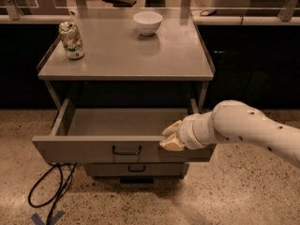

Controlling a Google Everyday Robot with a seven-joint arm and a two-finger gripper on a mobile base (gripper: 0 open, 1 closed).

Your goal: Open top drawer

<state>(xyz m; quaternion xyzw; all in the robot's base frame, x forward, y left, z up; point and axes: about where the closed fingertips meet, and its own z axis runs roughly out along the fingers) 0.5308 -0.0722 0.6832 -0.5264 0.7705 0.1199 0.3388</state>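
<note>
Gripper [168, 138] at front rim of top drawer [75, 150], right of handle [126, 150], jaws clamping rim.

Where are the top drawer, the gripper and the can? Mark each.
top drawer [75, 150]: camera view, left part of its grey front.
gripper [170, 136]: camera view, its tip at the drawer's front edge.
can [71, 41]: camera view, middle of its side.

White arm [253, 125] in from the right (wrist [194, 131] level), pale jaws low, near centre.
</note>
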